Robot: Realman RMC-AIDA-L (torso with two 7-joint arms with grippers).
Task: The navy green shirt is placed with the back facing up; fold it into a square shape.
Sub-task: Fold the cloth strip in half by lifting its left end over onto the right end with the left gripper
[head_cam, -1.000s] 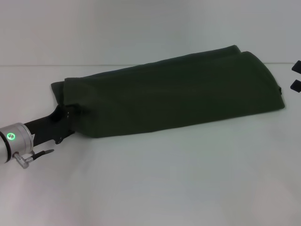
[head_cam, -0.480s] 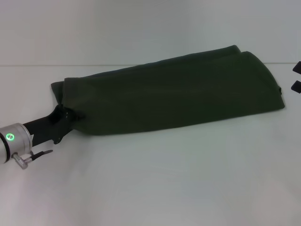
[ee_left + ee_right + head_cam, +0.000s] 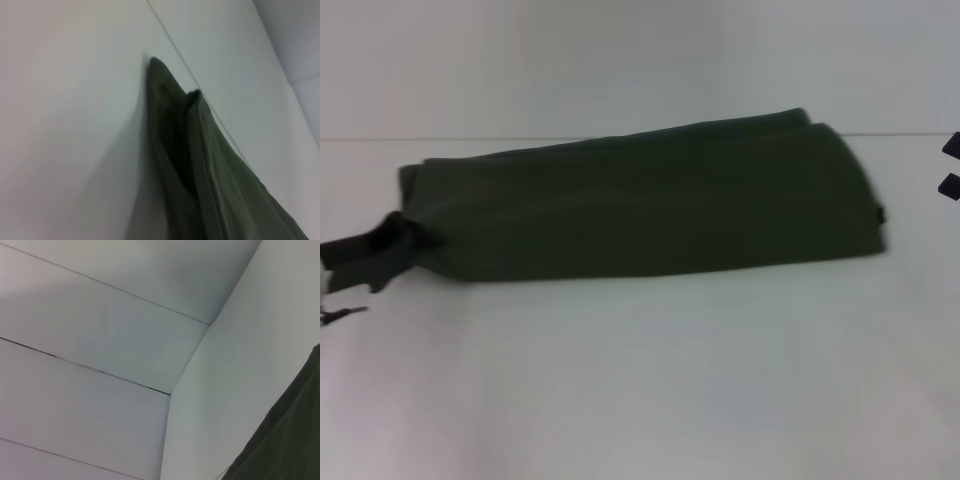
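Navy green shirt [image 3: 640, 200] lying folded into a long band across the white table [image 3: 650, 380], plain side up, reaching from far left toward the right. Left gripper [image 3: 408, 240] clamped on the shirt's near-left corner at table level. Right gripper [image 3: 950, 165] at the far right edge, clear of the cloth; jaws open.

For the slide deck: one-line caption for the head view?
Left end effector grips the folded navy green shirt at its left end.

Plain dark olive-green shirt [image 3: 640, 200] on white table [image 3: 640, 380].
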